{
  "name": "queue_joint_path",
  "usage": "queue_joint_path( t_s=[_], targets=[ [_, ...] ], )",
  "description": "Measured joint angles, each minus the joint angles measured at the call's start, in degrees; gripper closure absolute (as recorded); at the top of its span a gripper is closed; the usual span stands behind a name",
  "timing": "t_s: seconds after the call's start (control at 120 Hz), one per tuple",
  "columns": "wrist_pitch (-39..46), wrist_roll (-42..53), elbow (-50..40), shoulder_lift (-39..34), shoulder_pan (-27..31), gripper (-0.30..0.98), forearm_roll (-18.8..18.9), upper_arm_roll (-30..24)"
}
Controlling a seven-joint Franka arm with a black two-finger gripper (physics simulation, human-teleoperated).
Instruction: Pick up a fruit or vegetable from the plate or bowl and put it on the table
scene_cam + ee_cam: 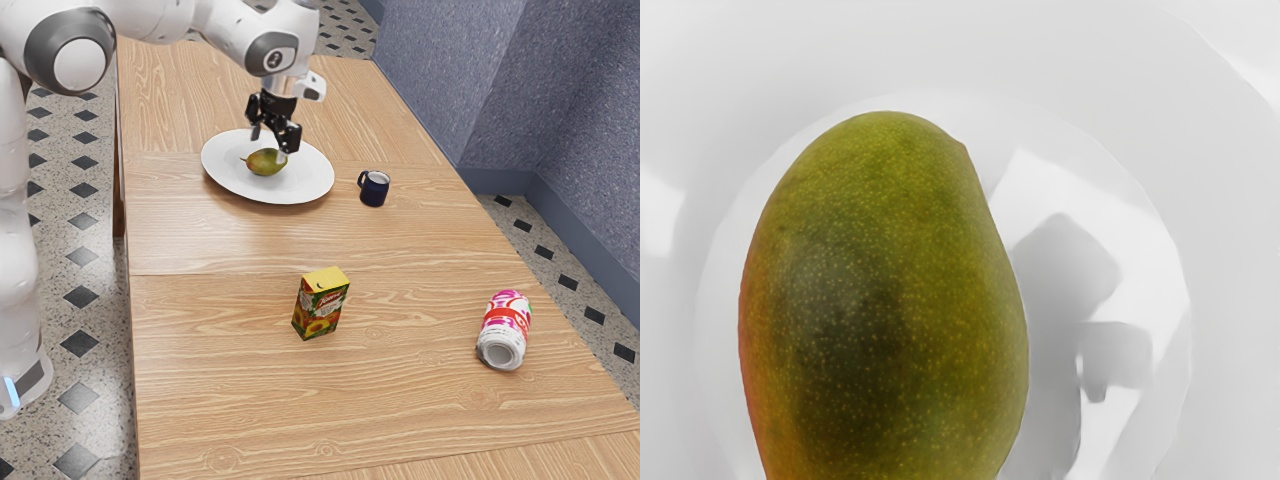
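Just above the plate in the exterior view is my black gripper [269, 144], its two fingers apart and open. A green mango with a reddish side [264, 163] lies on the white plate [222, 172], directly below the fingers; one fingertip overlaps its right end in this view. Whether that fingertip touches it, I cannot tell. In the wrist view the mango [880, 300] looks large and close under my hand, with the plate [1230, 260] around it and a shadow beside the fruit.
A dark blue mug [375, 189] stands close to the plate on the exterior view's right. Farther along the wooden table [220, 400] are an upright juice box [321, 304] and, toward the exterior view's right, a white and red can [505, 328].
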Motion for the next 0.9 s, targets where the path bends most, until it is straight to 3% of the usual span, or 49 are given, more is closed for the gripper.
queue_joint_path(
  t_s=[0.375, 0.9],
  targets=[
    [1.03, -0.02, 0.0, 1.64, 2.78, 0.0, -0.48, -0.01],
    [2.58, 0.0, -0.79, 2.03, 2.35, 0.0, -0.62, 0.0]
  ],
)
